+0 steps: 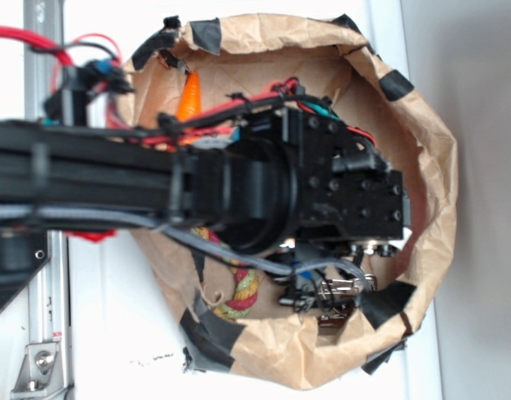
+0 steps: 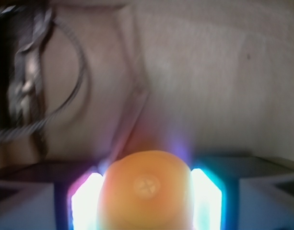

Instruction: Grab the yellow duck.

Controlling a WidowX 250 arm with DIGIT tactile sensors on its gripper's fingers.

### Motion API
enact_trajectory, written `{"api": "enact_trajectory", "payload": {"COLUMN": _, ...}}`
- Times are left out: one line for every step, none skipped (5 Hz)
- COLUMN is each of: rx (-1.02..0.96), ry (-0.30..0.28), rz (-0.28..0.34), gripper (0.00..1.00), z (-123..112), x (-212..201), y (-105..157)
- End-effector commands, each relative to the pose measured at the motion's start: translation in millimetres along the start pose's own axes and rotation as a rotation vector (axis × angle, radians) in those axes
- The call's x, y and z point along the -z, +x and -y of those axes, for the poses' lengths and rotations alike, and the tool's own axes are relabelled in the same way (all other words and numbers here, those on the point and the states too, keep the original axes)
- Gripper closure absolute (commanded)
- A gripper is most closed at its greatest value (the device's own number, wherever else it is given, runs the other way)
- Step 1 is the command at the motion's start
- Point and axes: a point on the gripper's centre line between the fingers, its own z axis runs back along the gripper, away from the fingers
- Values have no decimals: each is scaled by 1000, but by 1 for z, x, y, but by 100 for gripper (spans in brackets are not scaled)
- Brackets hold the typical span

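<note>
Brown crumpled paper, patched with black tape: a bag [image 1: 430,167] laid open on the white table [image 1: 113,333]. Entered from the left by the black arm [image 1: 238,196], and mostly hidden behind it in the exterior view. Just above the arm, near the bag's rim, an orange carrot toy [image 1: 188,96]; below the arm, a striped rope toy [image 1: 238,287] and some metal clips [image 1: 334,296] by the taped edge. No sight of the yellow duck [image 2: 146,191] from there. Found instead in the wrist view, blurred and glowing orange-yellow, rounded, with a small crossed circle on its facing side. Sat low in that view between the two bright pads [image 2: 84,203], touching both. Jaws closed in on the duck from either side. Behind it, pale bag paper and a blurred wire loop [image 2: 81,72] at upper left.
</note>
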Motion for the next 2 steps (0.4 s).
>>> {"api": "enact_trajectory", "payload": {"rx": -207, "ry": 56, "rz": 205, "gripper": 100, "z": -21, "x": -117, "y": -7}}
{"api": "enact_trajectory", "payload": {"rx": -460, "ry": -37, "rz": 201, "gripper": 100, "z": -20, "x": -110, "y": -28}}
